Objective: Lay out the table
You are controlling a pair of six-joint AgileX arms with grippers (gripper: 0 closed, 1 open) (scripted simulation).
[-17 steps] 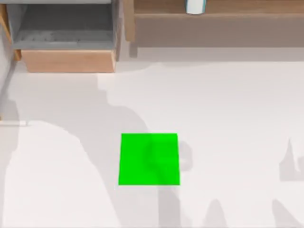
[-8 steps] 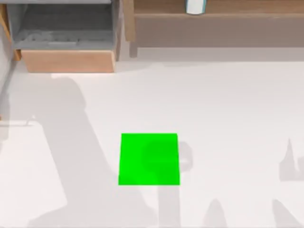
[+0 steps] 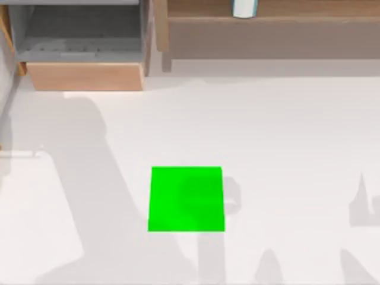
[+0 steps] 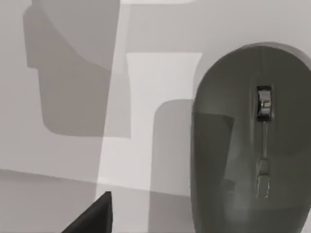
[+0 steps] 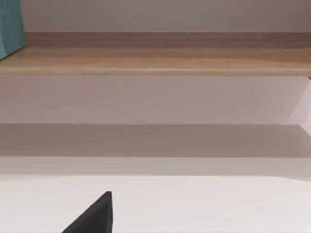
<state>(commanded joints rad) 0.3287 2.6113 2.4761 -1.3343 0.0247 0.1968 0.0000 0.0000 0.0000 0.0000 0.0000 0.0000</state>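
On the broad, flat, smooth white counter (image 3: 285,136), which you see from above spreading across nearly the whole top view, a small bright green square mat (image 3: 186,199) lies flat a little left of centre and toward the near edge. Along the far edge stand a tan wooden drawer unit (image 3: 85,76) at the left, its grey drawer pulled open, and a long tan wooden shelf (image 3: 273,12) at the right, carrying a pale blue-white cylindrical container (image 3: 244,8). In your left wrist view, a grey oval computer mouse (image 4: 250,145) with a metallic scroll wheel rests on the counter under the camera, with a dark tip of the left gripper's fingers (image 4: 92,218) beside it and apart from it. In your right wrist view, the shelf faces the camera with a teal box (image 5: 10,26) on it, and a dark tip of the right gripper's fingers (image 5: 92,218) shows. You cannot tell whether either pair of fingers is released or clenched.
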